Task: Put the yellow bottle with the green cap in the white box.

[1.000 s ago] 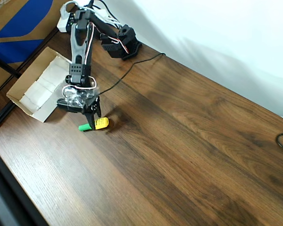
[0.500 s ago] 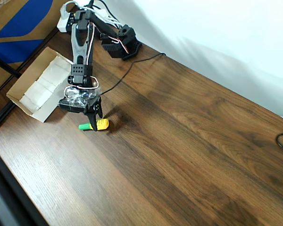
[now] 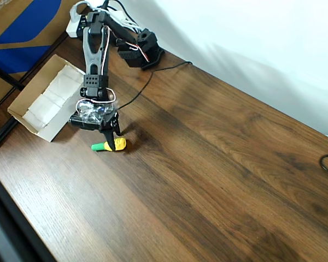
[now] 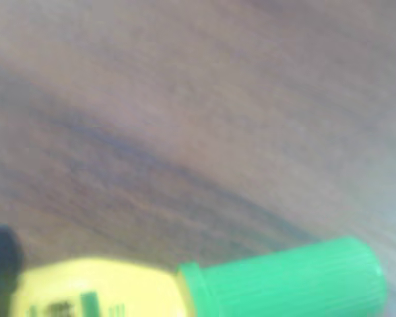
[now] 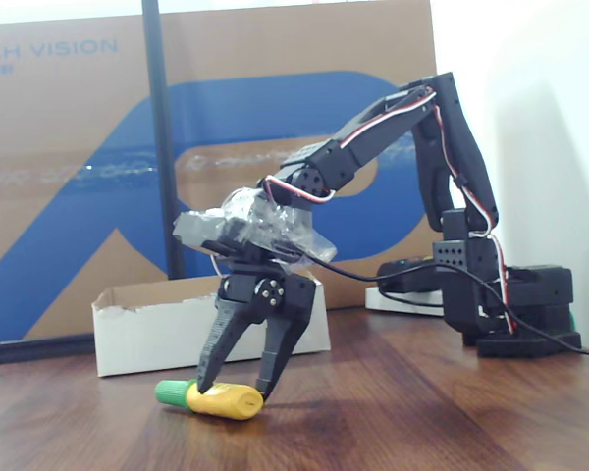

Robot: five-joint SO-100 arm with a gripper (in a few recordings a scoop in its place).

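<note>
- Bottle work takes place on the wooden table (image 3: 218, 164), with the white box (image 3: 41, 101) lying near the table's left edge in the overhead view, close behind the arm's wrist.
- Gripper (image 5: 234, 385) stands over the bottle, jaws partly open and straddling its yellow body; the tips look to be touching or nearly touching the sides, with no firm hold evident.
- Yellow bottle with the green cap (image 5: 216, 399) lies on its side on the table, cap toward the left in the fixed view, outside the box.
- To grasp well, I judge the jaws should close squarely across the yellow body, not the tapered cap, so the round bottle cannot roll or squirt out.
</note>
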